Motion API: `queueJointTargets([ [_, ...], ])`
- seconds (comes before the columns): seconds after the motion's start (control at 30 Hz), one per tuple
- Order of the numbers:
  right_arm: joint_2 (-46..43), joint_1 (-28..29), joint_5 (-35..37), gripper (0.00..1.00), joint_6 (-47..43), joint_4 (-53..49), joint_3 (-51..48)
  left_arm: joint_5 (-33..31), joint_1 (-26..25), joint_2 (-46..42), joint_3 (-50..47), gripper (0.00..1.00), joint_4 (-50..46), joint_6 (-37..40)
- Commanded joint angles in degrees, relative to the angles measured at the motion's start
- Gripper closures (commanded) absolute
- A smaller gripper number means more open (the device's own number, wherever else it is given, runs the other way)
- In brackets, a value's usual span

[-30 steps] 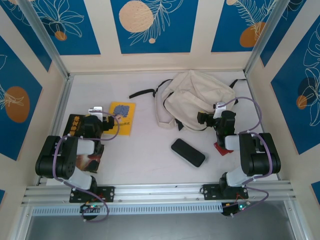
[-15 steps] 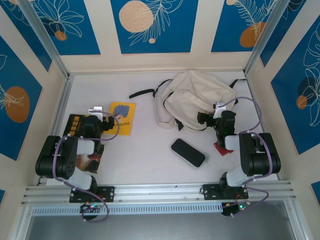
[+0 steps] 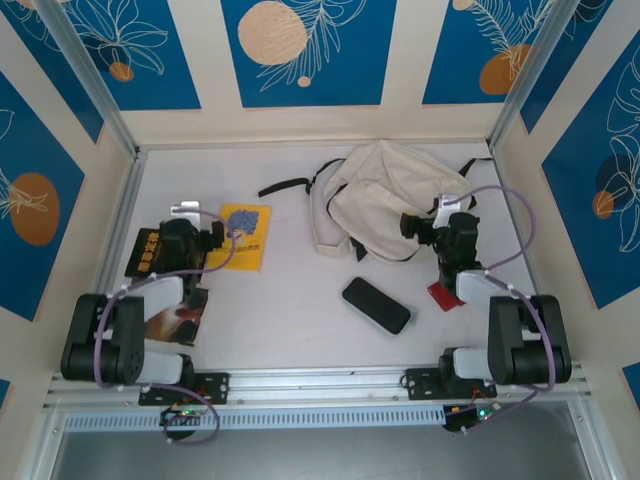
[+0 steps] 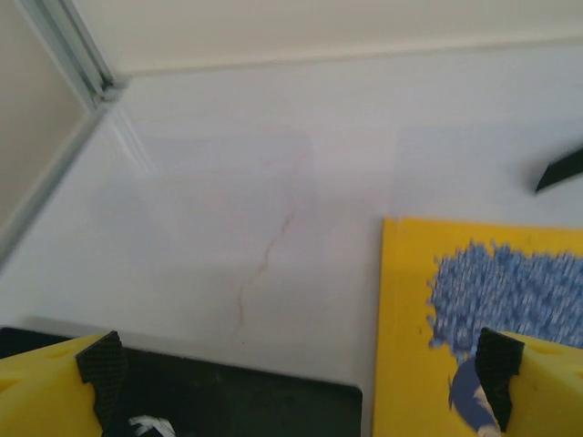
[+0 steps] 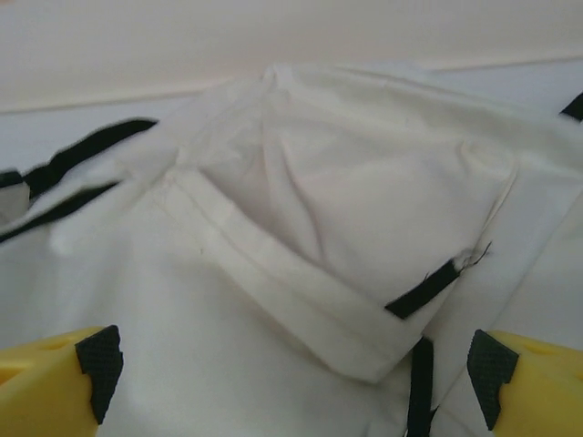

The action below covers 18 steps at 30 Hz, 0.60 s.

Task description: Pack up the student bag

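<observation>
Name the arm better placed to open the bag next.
Right, most likely. Its open gripper faces the bag's near edge, with cream fabric across its wrist view. The left gripper, also open, is over the yellow booklet, well to the bag's left.

White table (image 3: 290,300) carries student bag (image 3: 395,195), yellow booklet (image 3: 248,235), dark book (image 3: 175,322), black case (image 3: 376,305).

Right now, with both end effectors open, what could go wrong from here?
1. The cream fabric backpack lies slumped and creased; the right end effector, open over it, may pinch loose cloth rather than open it.
2. The left end effector straddles the black book and the yellow booklet with blue print; closing could catch both or neither.
3. The loose black strap may snag.
</observation>
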Motion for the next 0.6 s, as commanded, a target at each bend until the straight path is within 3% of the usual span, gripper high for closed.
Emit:
queueJointTargets([
  [0.0, -3.6, 1.0, 3.9, 0.01, 3.4, -13.3, 6.5, -1.4, -0.4, -5.7, 5.1, 0.0, -14.5, -3.2],
  [0.2, -0.2, 1.7, 3.4, 0.01, 17.4, -37.1, 22.0, 5.2, -0.6, -13.4, 12.8, 0.0, -32.0, -12.0],
  [0.3, 7.3, 1.7, -4.2, 0.01, 20.9, -48.1, 31.5, 9.3, -0.6, -15.2, 15.6, 0.0, -37.3, -16.1],
  [0.43, 18.6, 3.6, -13.6, 0.06, 24.2, -53.9, 40.5, 14.9, -0.5, -15.4, 18.1, 0.0, -42.9, -21.4],
  [0.57, 27.2, 6.2, -14.3, 0.1, 28.2, -55.9, 45.5, 17.8, -0.6, -14.5, 19.0, 0.0, -45.4, -24.5],
])
